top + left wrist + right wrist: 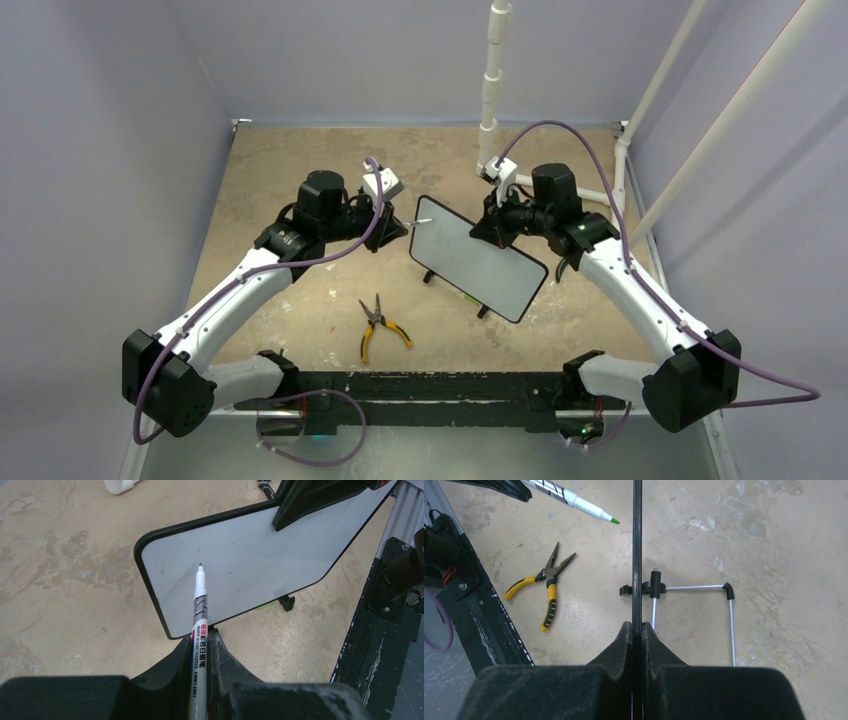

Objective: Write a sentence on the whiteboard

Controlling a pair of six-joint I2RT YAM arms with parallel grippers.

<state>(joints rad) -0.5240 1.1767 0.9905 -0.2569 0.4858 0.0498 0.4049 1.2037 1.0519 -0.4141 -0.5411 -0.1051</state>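
Glossy round-cornered whiteboard (240,555), left hand (202,640) clamped on slim green-tipped marker (199,605), right hand (637,630) gripping its rim.

We see two matching arms bolted at the ends of the scuffed black base rail (420,385). The left arm (225,300) and right arm (640,295) have white shells and bulky black joint housings. A purple cable (545,123) trails along each. Farthest from the rail, the fingers (619,647) are matte black wedges.

Pliers (379,326) lie before whiteboard (478,260); white pipe (494,80) stands upright behind it.
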